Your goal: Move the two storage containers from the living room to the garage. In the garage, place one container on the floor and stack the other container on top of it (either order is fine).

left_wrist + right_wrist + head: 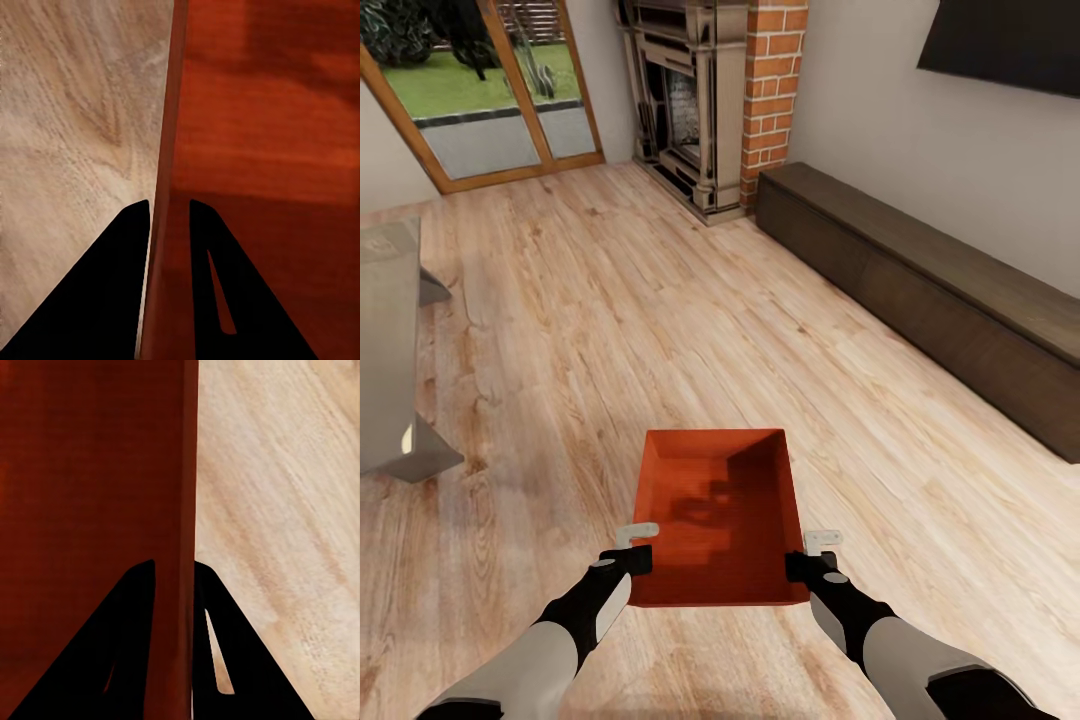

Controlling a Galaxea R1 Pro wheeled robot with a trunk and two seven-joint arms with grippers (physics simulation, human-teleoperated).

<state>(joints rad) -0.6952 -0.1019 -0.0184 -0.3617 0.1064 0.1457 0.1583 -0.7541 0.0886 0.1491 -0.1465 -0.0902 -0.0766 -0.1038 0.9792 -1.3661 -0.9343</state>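
One red-orange open-topped storage container (718,515) is held low in front of me over the light wood plank floor of the living room. My left gripper (632,557) is shut on its left wall, one finger inside and one outside (169,214). The right gripper (806,562) is shut the same way on the right wall (176,570). The container's rim (166,135) runs between the black fingers (112,285) in the left wrist view, and its wall (184,472) between the fingers (225,645) in the right wrist view. The bin looks empty.
A brick fireplace (705,100) stands ahead, with a long dark low cabinet (930,290) along the right wall. A grey low table (390,350) sits at the left. Glass doors (490,90) with a wooden frame are at the far left. Open wood floor (640,320) lies between them.
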